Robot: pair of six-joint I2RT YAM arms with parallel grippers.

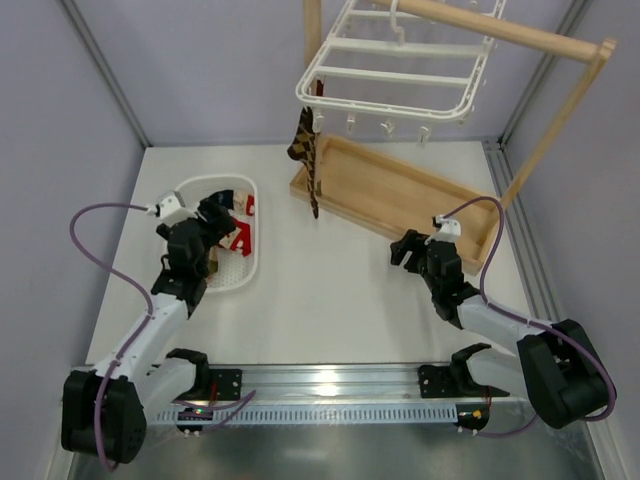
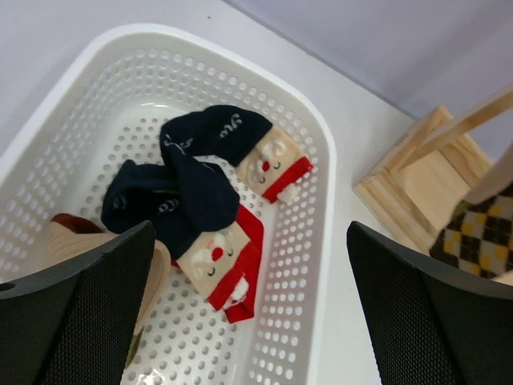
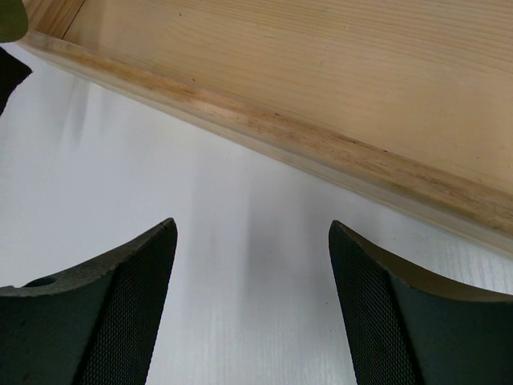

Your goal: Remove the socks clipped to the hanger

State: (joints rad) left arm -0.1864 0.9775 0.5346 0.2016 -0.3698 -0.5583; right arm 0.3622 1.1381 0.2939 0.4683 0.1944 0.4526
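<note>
1 brown-black argyle sock point(image 1: 308, 160) hangs clipped at the white plastic drying hanger's point(image 1: 395, 76) left corner. Tug hard and the hanger may swing off the wooden rail point(image 1: 500, 28)! Left claw point(image 1: 218, 222) gapes empty over the white slotted basket point(image 1: 215, 181). Right claw point(image 1: 405, 248) is spread empty beside the wooden tray point(image 1: 400, 195). Open counter point(image 1: 330, 290) lies between.

No legible text anywhere; only unreadable pale squiggles on the navy socks point(image 2: 210, 136)
</note>
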